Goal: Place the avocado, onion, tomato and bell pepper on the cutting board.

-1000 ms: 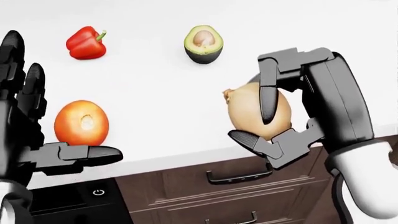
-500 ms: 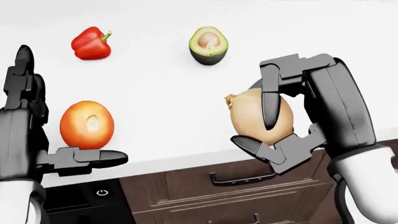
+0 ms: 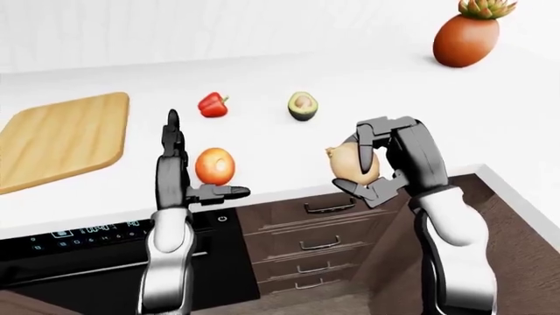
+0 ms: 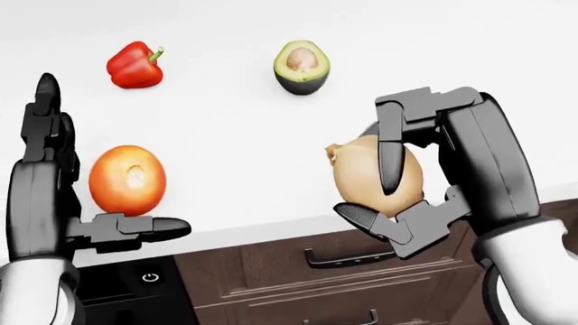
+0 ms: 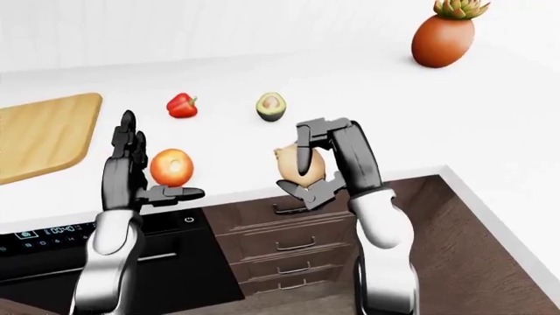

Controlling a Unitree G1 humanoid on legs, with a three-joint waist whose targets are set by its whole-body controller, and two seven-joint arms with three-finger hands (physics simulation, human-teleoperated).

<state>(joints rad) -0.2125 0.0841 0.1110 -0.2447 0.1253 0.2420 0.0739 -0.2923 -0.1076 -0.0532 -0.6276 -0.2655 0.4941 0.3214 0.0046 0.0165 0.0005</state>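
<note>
- Since a second ago in the head view, the left hand [image 4: 63, 203] has come further in from the left edge, its upright fingers [image 4: 43, 115] now fully in view; the vegetables sit about where they were.
- Left hand is spread wide, thumb pointing right under the tomato [image 4: 127, 180], fingers standing upright just left of it; whether it touches the tomato cannot be told.
- Right hand [image 4: 398, 176] is closed round the onion [image 4: 360, 172], one finger down its face and the thumb beneath, at the edge of the white counter [image 3: 490, 125] above the brown drawers [image 3: 315, 246].
- Red bell pepper [image 4: 135, 66] and halved avocado [image 4: 301, 66] lie on the counter toward the top of the head view, well apart from both hands.
- Wooden cutting board [image 3: 60, 136] lies bare at far left in the left-eye view, well apart from all four vegetables.
- A potted succulent [image 3: 468, 34] stands at top right.
</note>
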